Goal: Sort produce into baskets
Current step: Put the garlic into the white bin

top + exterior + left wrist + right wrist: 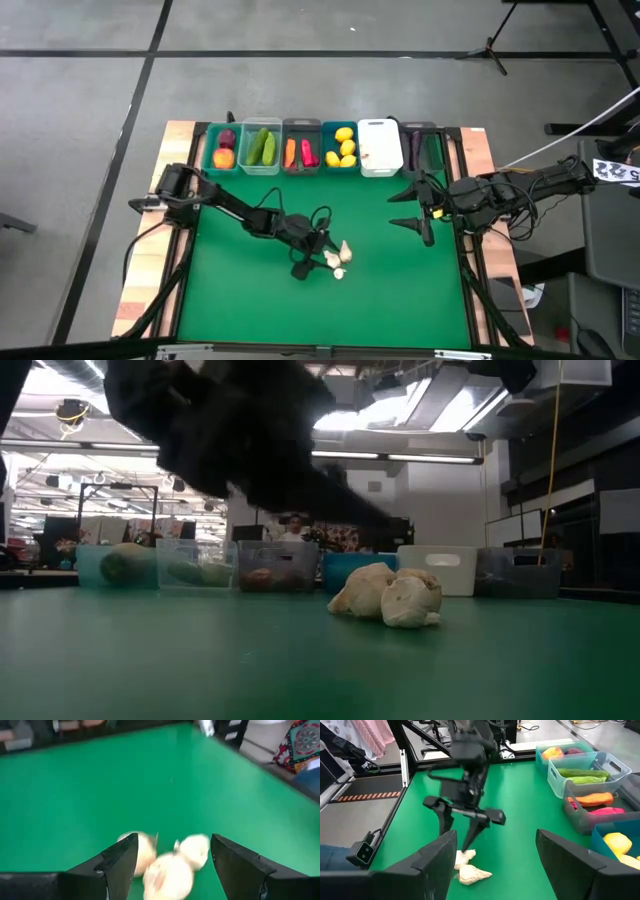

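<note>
The left gripper [312, 262], jaws open and empty, hangs over three light, hard, roll-prone garlic bulbs [337, 260] mid-table; take one across its belly.

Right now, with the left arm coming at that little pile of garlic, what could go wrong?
1. The garlic bulbs lie bunched and touching, so the open left gripper may catch two at once or knock one aside.
2. The white bin sits in the far row between the blue bin and another bin, so a drop could land wrong.
3. The right gripper waits open near that row; the arms could crowd.
</note>
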Robot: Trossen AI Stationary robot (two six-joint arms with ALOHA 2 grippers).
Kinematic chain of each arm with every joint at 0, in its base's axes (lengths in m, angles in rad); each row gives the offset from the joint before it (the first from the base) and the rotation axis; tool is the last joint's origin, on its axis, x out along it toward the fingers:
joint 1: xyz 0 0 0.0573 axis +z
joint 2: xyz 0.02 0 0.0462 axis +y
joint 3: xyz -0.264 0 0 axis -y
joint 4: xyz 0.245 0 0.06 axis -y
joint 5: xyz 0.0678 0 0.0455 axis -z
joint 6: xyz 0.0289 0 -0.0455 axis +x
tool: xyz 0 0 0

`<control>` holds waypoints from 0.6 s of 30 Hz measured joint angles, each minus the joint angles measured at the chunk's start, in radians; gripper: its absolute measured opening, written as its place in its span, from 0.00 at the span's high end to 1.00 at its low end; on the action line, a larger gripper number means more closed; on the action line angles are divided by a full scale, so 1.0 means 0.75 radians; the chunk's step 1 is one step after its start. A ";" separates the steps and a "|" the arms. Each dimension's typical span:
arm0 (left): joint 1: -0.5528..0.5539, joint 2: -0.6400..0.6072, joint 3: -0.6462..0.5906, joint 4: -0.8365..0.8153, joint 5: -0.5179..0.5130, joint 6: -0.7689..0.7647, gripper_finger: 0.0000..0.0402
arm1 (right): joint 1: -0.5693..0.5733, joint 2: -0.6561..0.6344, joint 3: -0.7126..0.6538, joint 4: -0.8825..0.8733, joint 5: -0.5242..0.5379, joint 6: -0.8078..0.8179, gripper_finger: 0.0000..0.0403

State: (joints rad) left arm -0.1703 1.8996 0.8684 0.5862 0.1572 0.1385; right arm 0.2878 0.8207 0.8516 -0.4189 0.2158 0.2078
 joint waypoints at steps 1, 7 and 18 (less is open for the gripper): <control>0.009 0.020 0.000 0.002 0.007 -0.010 0.39 | 0.000 0.000 0.000 0.001 0.000 0.000 0.33; 0.031 0.113 0.001 0.116 0.083 -0.037 0.39 | 0.000 0.000 0.000 -0.003 0.000 -0.003 0.33; 0.038 0.214 0.000 0.145 0.132 -0.071 0.39 | 0.000 0.000 0.000 -0.004 0.000 -0.004 0.33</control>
State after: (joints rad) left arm -0.1418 2.0603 0.8684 0.6949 0.2563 0.0851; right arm 0.2878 0.8207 0.8516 -0.4217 0.2158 0.2050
